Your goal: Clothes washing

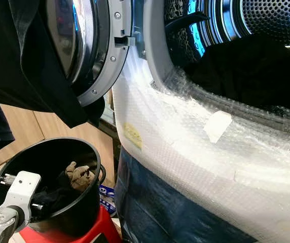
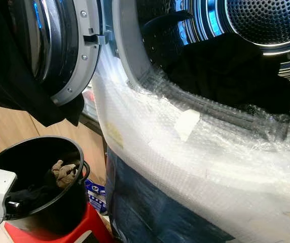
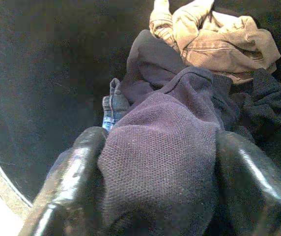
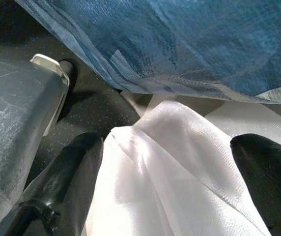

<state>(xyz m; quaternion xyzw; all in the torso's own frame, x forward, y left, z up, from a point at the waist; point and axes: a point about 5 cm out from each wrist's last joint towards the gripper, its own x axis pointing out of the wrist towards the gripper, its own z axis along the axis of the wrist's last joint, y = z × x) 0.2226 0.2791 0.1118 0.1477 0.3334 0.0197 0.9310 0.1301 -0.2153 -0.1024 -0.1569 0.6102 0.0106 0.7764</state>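
Clothes [image 3: 199, 83] heaped at the bottom of the black bucket [image 1: 92, 152], with more already inside the washer drum [image 1: 272, 20]. Nearest, left pincer [image 3: 155, 162] down in the bucket and open around a dark purple knit garment [image 3: 165, 123], one black finger on each side of a thick fold. Just beyond that fold, a scrap of blue denim [image 3: 112, 105]; farther in, against the bucket wall, a crumpled tan garment [image 3: 219, 39] touching the dark pile.

Probably the step of lifting one piece out for loading. Best to grip, then raise straight up past the rim before swinging across, checking that only the knit piece comes away and the denim does not ride along. Then carry high enough to pass the bubble wrap [image 1: 185, 136] over the washer's front lip, and let go well inside the drum so nothing trails over the edge.

Knit piece thick, soft and limp, likely to stretch and dangle once lifted.

Right pincer [image 4: 165, 162] idle and low, fingers apart, over a white sheet [image 4: 180, 147] below the blue cover [image 4: 180, 39].

Bucket standing on a red stool [image 1: 102, 225] just beside the washer. Above it, the open door [image 1: 102, 45] with a dark cloth [image 1: 38, 66] draped across. Farthest, a dark load [image 1: 246, 71] resting in the drum's bottom.
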